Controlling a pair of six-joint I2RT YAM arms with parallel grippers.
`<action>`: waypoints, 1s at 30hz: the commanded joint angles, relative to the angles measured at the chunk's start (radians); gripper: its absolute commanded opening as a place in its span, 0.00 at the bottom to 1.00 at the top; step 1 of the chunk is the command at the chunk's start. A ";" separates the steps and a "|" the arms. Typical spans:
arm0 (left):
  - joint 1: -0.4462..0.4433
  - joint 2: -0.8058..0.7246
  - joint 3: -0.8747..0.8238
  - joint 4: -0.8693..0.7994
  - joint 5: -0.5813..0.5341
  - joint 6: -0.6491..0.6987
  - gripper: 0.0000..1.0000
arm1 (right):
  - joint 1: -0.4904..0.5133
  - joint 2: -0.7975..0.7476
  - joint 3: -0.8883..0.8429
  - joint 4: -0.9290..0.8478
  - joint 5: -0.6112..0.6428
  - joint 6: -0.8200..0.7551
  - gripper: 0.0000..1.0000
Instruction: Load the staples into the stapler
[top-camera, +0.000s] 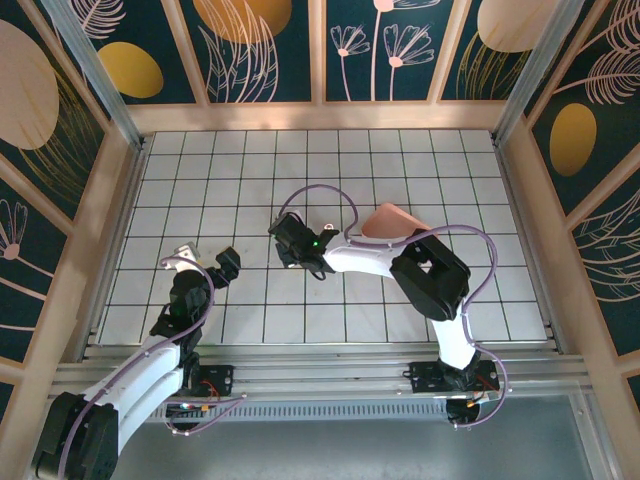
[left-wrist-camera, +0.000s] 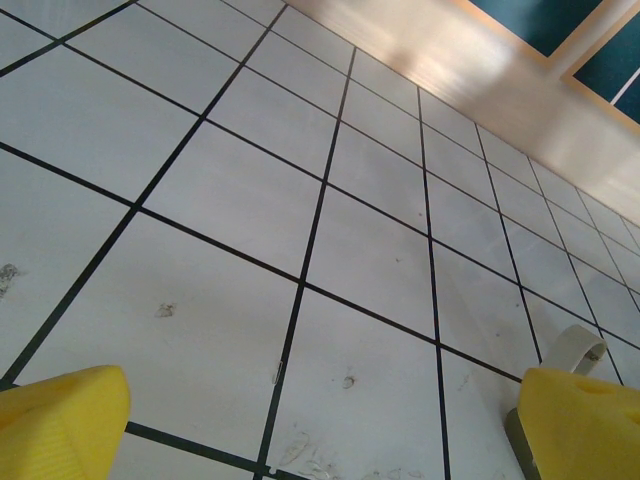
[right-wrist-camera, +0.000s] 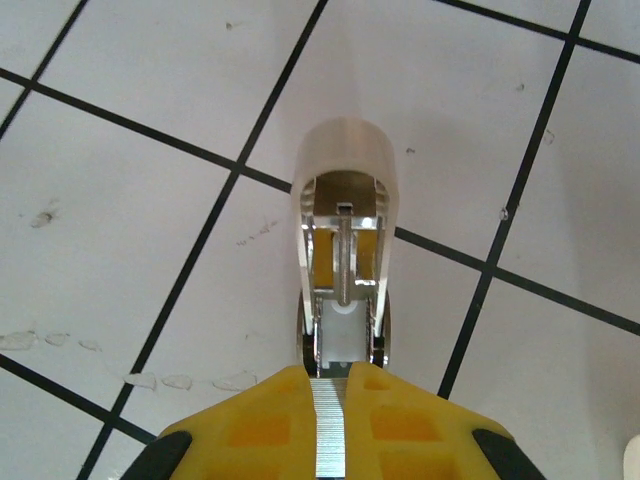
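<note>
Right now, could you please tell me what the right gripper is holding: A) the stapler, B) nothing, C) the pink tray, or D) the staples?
D: the right gripper is shut on the staples, a ridged silver strip aimed at the open stapler just ahead.

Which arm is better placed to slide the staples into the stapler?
Right. The right pincer is shut on the thin silvery metal staple strip, aimed at the open whitish-grey oblong stapler. The left pincer hangs open over tiles.
</note>
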 joint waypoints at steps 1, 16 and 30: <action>0.004 -0.008 0.019 -0.009 -0.015 0.018 0.99 | 0.005 -0.024 0.025 -0.001 0.013 0.017 0.10; 0.005 -0.011 0.017 -0.015 -0.019 0.020 0.99 | -0.003 0.029 0.017 -0.001 -0.002 0.024 0.10; 0.005 -0.011 0.020 -0.020 -0.020 0.021 0.99 | -0.007 0.044 -0.008 0.010 -0.008 0.028 0.09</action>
